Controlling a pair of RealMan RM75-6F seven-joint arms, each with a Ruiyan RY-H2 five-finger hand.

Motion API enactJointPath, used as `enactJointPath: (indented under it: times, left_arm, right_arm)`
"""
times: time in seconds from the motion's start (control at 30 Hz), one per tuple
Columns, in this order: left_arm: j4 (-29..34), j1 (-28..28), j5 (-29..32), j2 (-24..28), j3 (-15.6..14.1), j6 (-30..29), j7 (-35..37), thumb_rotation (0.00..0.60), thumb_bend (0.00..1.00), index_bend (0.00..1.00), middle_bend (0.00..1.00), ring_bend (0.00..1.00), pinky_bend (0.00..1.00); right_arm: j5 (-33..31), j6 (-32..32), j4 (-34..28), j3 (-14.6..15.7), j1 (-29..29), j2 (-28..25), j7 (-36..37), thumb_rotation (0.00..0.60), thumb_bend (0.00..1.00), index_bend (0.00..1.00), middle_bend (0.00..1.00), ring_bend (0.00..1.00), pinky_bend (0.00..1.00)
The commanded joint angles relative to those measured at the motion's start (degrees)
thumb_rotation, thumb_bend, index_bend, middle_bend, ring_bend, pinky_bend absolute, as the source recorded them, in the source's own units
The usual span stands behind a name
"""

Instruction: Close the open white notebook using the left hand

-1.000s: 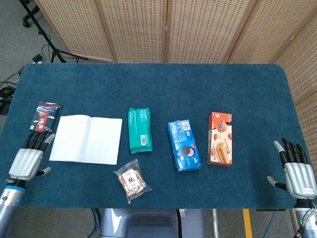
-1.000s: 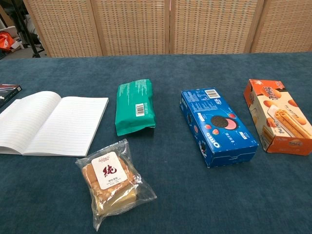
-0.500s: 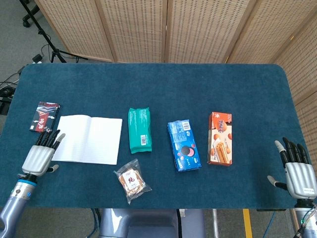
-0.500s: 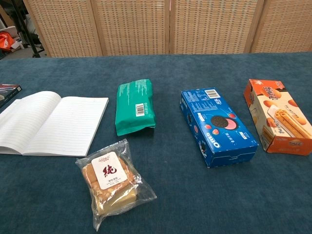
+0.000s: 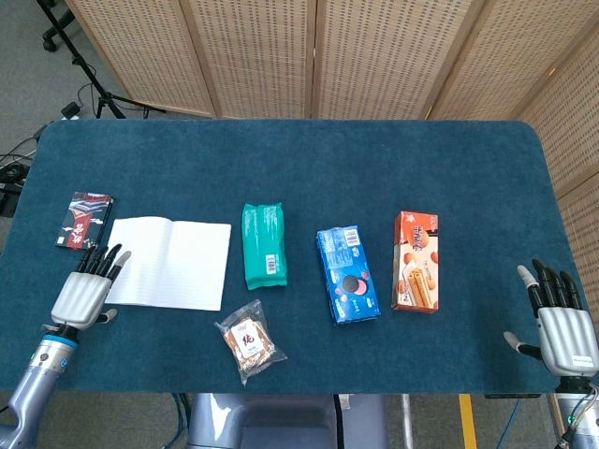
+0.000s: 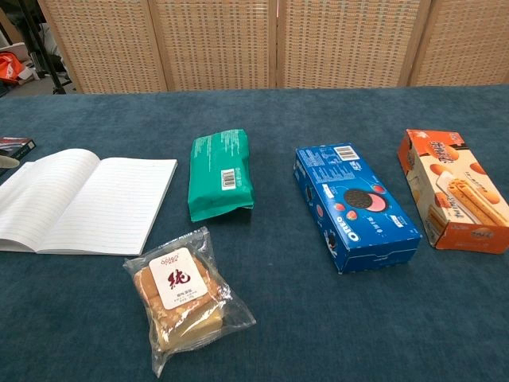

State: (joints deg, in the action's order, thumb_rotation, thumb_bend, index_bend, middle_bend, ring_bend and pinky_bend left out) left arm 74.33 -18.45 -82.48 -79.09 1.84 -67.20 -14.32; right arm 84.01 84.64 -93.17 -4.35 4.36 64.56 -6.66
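notebook [image 5: 167,263]: the white notebook is seen lying open and flat on the left part of the worktop [image 5: 299,168], lined pages facing up; in the chest view [image 6: 79,200] its left page runs out of the picture.
left hand [image 5: 86,290]: seen at the notebook's near left corner, fingers extended and slightly apart, their tips over the left page edge; nothing is held. whether the tips touch the paper cannot be told.
right hand [image 5: 562,321]: placed near the right front edge of the worktop, well apart from all the items, fingers extended and apart, nothing held.
dark packet [image 5: 83,220]: laid just beyond the notebook's far left corner, flat on the worktop.
green pack [image 5: 264,245]: laid just right of the notebook, long side running front to back.
clear bag [image 5: 249,340]: a wrapped pastry with a white label, placed in front of the green pack and near the notebook's near right corner.
blue biscuit box [image 5: 347,274]: laid flat, right of the green pack.
orange box [image 5: 416,260]: laid flat, just right of the blue biscuit box.
worktop: covered in dark blue cloth.
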Motion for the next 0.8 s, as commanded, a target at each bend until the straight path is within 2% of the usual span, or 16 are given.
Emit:
enactJointPath:
  times: [0.03,0.8]
  left_arm:
    - [-0.19,-0.1,0.35,-0.19,-0.08,0.29,-0.02,0.6,0.0,0.0,0.0,0.0,0.0]
    - [-3.89,-1.22,1.51,-3.47,0.2,0.54,-0.58,0.6,0.0,0.0,0.0,0.0,0.0]
  right_arm:
    - [0.03,-0.04,0.0,0.02,0.02,0.04,-0.04,0.6,0.09,0.05,0.0,0.0,0.0]
    - [0.17,-0.29,-0.08,0.16,0.08,0.07,0.11,0.6,0.09,0.05,0.0,0.0,0.0]
